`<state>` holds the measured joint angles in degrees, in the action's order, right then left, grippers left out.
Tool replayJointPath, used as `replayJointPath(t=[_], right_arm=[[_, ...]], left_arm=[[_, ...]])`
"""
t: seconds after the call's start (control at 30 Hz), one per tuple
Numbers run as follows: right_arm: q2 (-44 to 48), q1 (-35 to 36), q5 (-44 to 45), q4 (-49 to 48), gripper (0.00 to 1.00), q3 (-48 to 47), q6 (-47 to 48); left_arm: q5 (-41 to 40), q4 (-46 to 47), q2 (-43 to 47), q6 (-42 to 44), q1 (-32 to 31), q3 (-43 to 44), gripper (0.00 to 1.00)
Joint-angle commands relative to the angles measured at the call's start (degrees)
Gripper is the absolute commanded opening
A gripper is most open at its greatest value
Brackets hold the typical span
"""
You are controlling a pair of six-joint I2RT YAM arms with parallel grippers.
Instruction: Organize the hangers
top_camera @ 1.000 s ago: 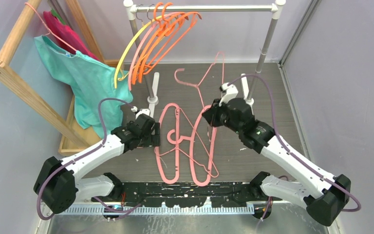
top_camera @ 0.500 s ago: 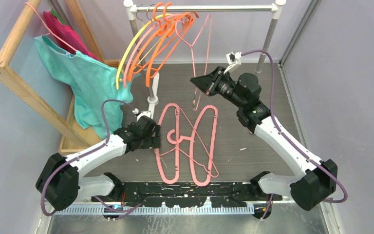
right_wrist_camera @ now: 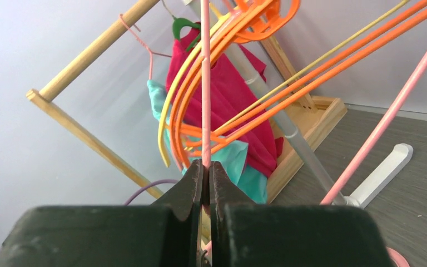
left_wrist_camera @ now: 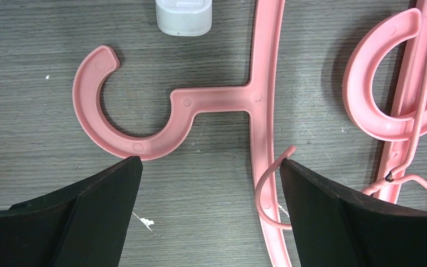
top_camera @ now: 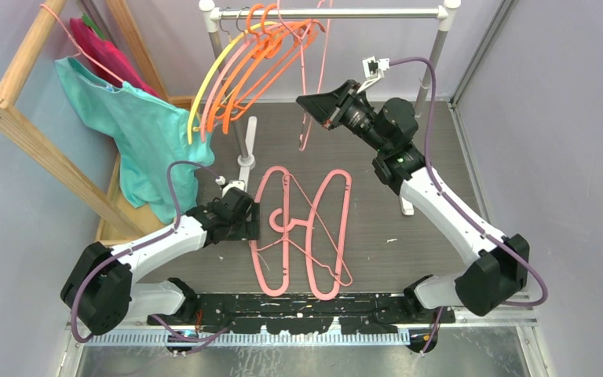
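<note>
Your right gripper (top_camera: pixel 311 104) is raised in the upper centre of the overhead view, jaws pressed together on a thin pink hanger (top_camera: pixel 306 140). That hanger runs from the top edge of the frame, across the metal rail (top_camera: pixel 361 12), and down past the fingers. In the right wrist view its rod (right_wrist_camera: pixel 205 83) rises straight out of the closed gripper (right_wrist_camera: pixel 206 167), in front of the hung hangers (top_camera: pixel 239 86). These are one yellow, several orange and some pink, bunched at the rail's left end.

Your left gripper (top_camera: pixel 245 221) sits low over the dark table (top_camera: pixel 455 157) at centre left, jaws spread, just left of the flat pink hangers (top_camera: pixel 281 226). In its wrist view a thick pink hook (left_wrist_camera: pixel 117 111) lies just above the gap, and a thin pink hook (left_wrist_camera: pixel 267 186) curls right beside the finger at lower right
</note>
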<state>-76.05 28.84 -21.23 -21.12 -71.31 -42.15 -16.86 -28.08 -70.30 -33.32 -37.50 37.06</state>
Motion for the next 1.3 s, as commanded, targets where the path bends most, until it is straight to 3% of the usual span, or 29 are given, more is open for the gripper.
replayJointPath(t=[0.0, 0.4, 0.47, 0.53, 0.6, 0.7, 0.97, 1.1, 1.27], right_arm=[[-4.1, -1.3, 1.3, -5.8, 0.01, -3.2, -3.5], [-11.1, -4.1, -1.3, -12.7, 0.02, -1.3, -13.0], [-10.9, -4.2, -1.9, -12.8, 0.15, -0.4, -13.1], [-8.9, -4.2, -1.4, -13.0, 0.39, 1.5, -12.1], [-6.1, -4.2, -0.1, -12.7, 0.55, 3.8, -10.1], [-1.4, -4.2, 2.4, -9.3, 0.67, 6.5, -6.1], [11.3, -3.7, 10.8, 9.8, 0.71, 17.0, 7.5], [14.7, -1.8, 13.9, 19.5, 0.66, 24.2, 13.2], [12.9, 11.0, 18.3, 26.9, 0.59, 29.6, 20.4]], left_arm=[[0.0, 1.8, 0.4, 1.0, 0.1, 0.2, 0.98], [-0.6, 1.0, 1.1, 1.1, 0.1, -0.3, 0.98], [-0.6, 1.1, 0.9, 1.1, 0.1, -0.3, 0.98], [-0.6, 1.1, 0.7, 1.0, 0.1, -0.3, 0.98], [-0.6, 1.2, 0.5, 1.1, 0.1, -0.3, 0.98], [-0.4, 1.4, -0.1, 1.4, 0.1, -0.1, 0.98], [-0.2, 1.1, -1.0, 1.3, 0.1, 1.2, 0.98], [-0.4, 0.5, -1.0, 1.1, 0.2, 1.8, 0.98], [-1.1, 0.6, -1.7, 0.9, 0.1, 2.6, 0.98]])
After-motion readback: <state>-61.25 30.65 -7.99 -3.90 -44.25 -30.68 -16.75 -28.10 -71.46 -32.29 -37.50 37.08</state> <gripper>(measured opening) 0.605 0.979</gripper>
